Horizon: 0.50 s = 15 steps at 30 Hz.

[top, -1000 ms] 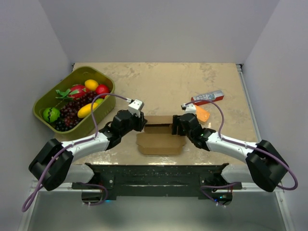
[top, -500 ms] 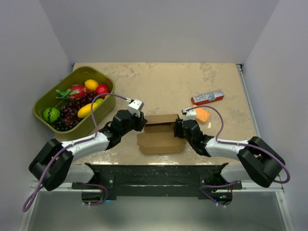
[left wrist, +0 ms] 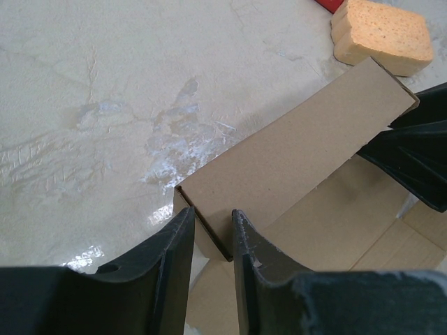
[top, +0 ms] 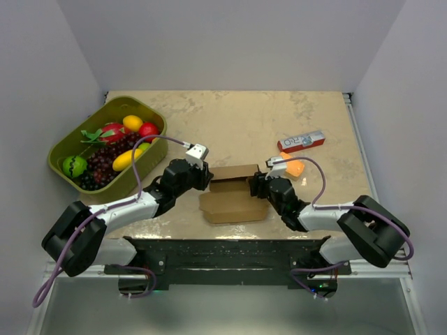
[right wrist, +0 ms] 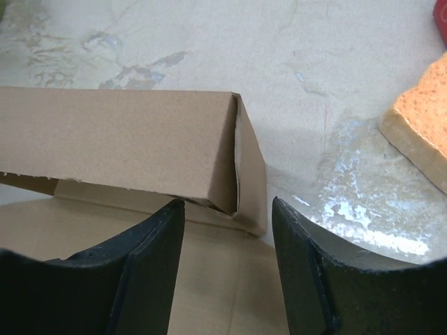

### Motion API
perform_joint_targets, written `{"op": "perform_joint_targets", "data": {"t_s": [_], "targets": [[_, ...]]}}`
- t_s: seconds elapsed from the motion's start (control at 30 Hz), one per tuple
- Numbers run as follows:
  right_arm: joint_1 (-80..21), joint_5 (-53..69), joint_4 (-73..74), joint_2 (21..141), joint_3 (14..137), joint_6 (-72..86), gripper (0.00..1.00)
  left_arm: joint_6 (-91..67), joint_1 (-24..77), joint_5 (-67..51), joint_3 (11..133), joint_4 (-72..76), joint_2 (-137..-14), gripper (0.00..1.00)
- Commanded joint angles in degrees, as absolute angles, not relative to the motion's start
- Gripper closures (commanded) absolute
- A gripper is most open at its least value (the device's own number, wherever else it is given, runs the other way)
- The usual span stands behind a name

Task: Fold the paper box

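Paper box (top: 234,206), plain brown cardboard, half-folded, back wall raised

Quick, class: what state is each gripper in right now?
Left gripper: partly open, fingers straddling an end wall of the paper box.
Right gripper: open, fingers straddling its other end.

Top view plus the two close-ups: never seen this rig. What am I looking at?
Two robot arms are bolted at the near edge of a beige table. The wide picture comes from a camera above and behind them; each close-up comes from one wrist, looking past that arm's black fingers. On the table lie a partly folded brown cardboard box, an orange sponge block, a red-and-white carton and a green tray of fruit. The left hand is partly open around the box's left end; the right hand stands open around its right end.
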<state>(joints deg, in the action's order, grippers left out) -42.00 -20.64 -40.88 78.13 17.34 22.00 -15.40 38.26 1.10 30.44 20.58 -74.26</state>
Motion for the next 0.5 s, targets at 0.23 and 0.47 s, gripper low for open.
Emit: {"op": "perform_joint_targets", "data": {"t_s": [0.23, 0.47], "targets": [[-42.3, -19.2, -54.0, 83.0, 17.2, 16.2, 0.46, -14.7, 37.8, -1.0, 31.2, 18.5, -75.1, 0.68], [-42.3, -20.5, -54.4, 85.2, 18.5, 16.7, 0.65, -15.0, 37.8, -1.5, 31.3, 18.8, -75.1, 0.68]]}}
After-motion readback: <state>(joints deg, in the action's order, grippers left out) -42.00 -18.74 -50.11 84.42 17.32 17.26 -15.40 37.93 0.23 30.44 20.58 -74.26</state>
